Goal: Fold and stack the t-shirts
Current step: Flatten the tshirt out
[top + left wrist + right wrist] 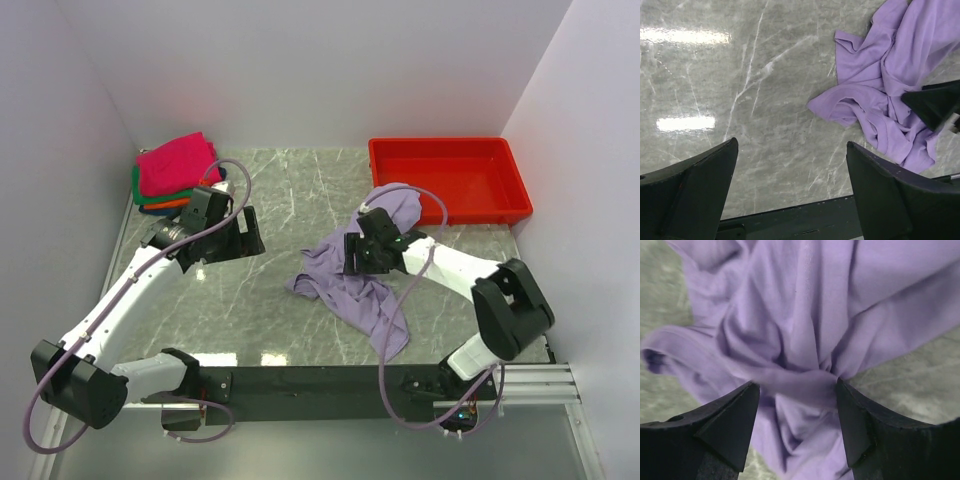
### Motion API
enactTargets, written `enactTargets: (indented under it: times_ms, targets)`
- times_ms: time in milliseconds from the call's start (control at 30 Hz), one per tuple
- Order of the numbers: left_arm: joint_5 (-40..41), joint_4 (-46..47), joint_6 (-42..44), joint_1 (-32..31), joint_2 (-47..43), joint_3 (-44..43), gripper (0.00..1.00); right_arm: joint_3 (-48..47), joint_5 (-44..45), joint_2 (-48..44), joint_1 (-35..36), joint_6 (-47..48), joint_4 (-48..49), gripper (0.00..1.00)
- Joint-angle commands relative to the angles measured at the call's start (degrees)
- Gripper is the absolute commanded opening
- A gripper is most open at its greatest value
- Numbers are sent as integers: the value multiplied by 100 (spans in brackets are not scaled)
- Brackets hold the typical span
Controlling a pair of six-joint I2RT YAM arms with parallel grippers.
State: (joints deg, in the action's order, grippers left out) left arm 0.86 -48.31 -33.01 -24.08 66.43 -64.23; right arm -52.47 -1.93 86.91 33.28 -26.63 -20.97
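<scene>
Flattening lavender t-shirt looks like the step: crumpled at worktop centre, tail toward five o'clock. Right fingers spread, straddling bunched ridge, not pinching; hem or shoulder edge likely the better hold. Left fingers spread, empty, at nine o'clock. Folded stack at ten o'clock, red tray at one. Glossy grey marble; white walls close.

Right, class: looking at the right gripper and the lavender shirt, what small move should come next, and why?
Probably close the right gripper: its jaws stand open astride a raised ridge of the crumpled lavender t-shirt, so pinching there should secure cloth for spreading it flat.
</scene>
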Motion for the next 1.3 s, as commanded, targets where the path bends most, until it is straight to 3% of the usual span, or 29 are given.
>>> enactTargets:
  times_ms: [0,467,567,633,767,967,1267]
  targets:
    - [-218,24,-135,8,-148,-160,95,-193,-193,220,82,395,348,69]
    - [-245,-99,-38,26,-219,-187,99,-905,-308,1345,503,827,261,63]
    - [-209,-134,-12,34,-280,-204,99,-1055,-272,1477,601,687,199,43]
    - [-183,-161,6,52,-341,-222,99,-1256,-491,1513,601,633,94,2]
    - [-122,-283,23,140,-438,-301,99,-1853,-414,1119,768,510,-476,0]
    - [-139,-319,93,359,-605,-336,99,-3663,26,556,856,133,-1496,0]
    - [-219,-310,67,456,-869,-46,99,-5448,185,616,1355,-632,-2508,0]
